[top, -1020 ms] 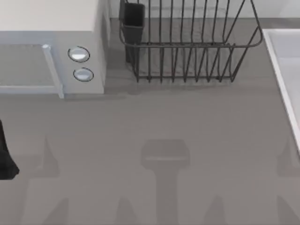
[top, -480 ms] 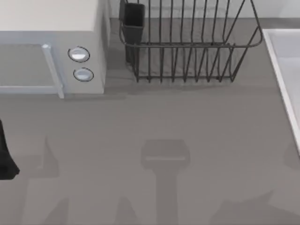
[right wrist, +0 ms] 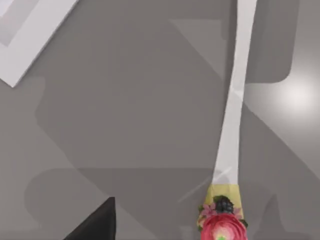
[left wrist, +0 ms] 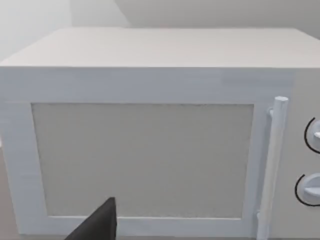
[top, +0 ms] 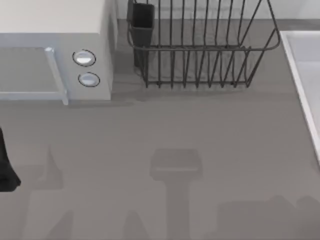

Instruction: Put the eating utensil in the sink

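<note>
The eating utensil (right wrist: 234, 115) lies on the grey table in the right wrist view: a long white handle ending in a yellow band and a pink flower decoration. A dark part of my right gripper (right wrist: 95, 225) hangs above the table beside it, apart from the handle. A corner of the sink's white rim (right wrist: 30, 47) lies further off. In the top view the sink (top: 299, 85) is at the right edge, pale with a thin raised rim. My left arm (top: 6, 167) stays at the table's far left, and its gripper (left wrist: 97, 225) faces the microwave door.
A white microwave (top: 55, 55) with two round knobs stands at the back left. A dark wire dish rack (top: 200, 45) with a black cup holder stands at the back middle. Arm shadows fall across the grey table's front.
The right arm's shadow at the table's front right has shifted leftward and grown wider. The left arm, the microwave and the rack have not moved.
</note>
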Robot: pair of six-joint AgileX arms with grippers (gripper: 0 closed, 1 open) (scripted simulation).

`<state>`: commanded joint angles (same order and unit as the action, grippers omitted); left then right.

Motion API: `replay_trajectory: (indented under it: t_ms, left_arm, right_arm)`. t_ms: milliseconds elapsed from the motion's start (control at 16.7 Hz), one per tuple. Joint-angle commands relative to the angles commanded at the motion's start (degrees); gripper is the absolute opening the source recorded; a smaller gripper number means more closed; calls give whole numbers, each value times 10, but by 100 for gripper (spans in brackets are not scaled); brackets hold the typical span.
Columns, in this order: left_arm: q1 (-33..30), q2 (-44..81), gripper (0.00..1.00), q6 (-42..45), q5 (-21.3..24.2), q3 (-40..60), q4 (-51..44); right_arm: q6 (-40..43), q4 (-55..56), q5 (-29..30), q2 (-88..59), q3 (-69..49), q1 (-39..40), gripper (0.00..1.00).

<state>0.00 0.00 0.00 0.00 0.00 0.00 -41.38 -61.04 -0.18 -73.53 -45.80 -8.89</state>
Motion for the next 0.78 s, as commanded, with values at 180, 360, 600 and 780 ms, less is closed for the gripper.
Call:
replay_trajectory:
  t_ms: [180,360,600,780]
  left_arm:
    - [0,0,100,0,0,0,0]
    - [0,0,100,0,0,0,0]
    - [0,0,100,0,0,0,0]
    - [0,0,100,0,0,0,0]
  right_arm:
    - [-8,-11,0,-13,-9,-2,100]
    - [-7,-9,0,-11,-7,1,100]
    - [-9,32,0,-31,16,0,100]
    - [-11,120,0,-72,61,0,100]
